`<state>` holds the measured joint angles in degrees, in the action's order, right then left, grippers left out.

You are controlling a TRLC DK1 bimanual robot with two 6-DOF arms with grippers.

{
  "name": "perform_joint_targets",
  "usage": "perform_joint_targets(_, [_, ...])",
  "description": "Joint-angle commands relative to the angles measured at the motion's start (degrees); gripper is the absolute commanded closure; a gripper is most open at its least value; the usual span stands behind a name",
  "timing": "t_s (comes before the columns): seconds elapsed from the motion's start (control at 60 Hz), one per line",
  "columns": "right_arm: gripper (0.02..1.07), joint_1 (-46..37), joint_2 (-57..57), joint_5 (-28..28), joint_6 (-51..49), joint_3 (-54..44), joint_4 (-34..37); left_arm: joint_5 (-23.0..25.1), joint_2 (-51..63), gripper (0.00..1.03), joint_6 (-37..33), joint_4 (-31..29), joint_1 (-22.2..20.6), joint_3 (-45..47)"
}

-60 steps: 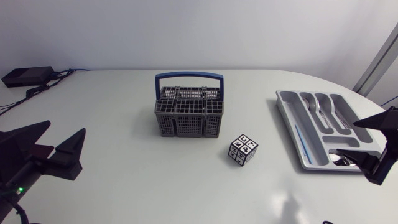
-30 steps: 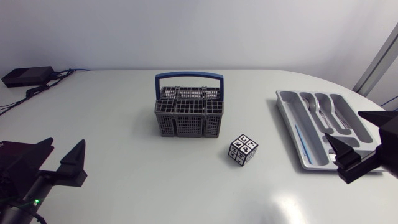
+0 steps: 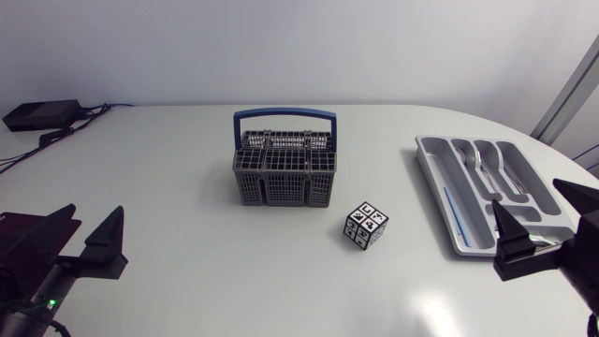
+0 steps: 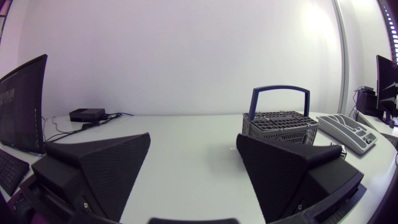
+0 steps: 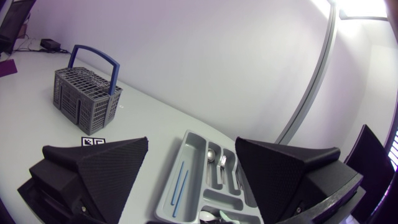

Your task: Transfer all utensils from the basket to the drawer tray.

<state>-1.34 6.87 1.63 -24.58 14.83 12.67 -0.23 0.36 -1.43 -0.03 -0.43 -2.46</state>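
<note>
Both arms have drawn back toward the near edge of the tabletop (image 3: pixel 168 178); the right claw (image 5: pixel 191 142), a second ago over the near end of the tray (image 3: pixel 432 178), now sits just off it. The tray lies ahead of that claw and holds spoons (image 3: pixel 482 159) and a thin blue stick (image 3: pixel 452 213). The grey basket (image 3: pixel 284 173), blue-handled, stands upright mid-tabletop, well apart from both claws. The right claw and left claw (image 4: pixel 193 135) are spread wide, gripping nothing. A black-and-white patterned cube (image 3: pixel 366 225) sits near the basket, between it and the tray
</note>
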Motion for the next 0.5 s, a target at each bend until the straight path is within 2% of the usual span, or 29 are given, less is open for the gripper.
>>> perform_joint_targets(0.0, [0.06,0.6,-0.96,-0.51,4.47,-2.57,-1.71,0.23,-0.36,0.07,1.43,0.03,0.43,2.46])
perform_joint_targets(0.483, [0.06,1.13,-5.16,-1.3,18.75,-11.27,-9.49,0.23,-0.36,0.07,1.43,0.03,0.43,2.46])
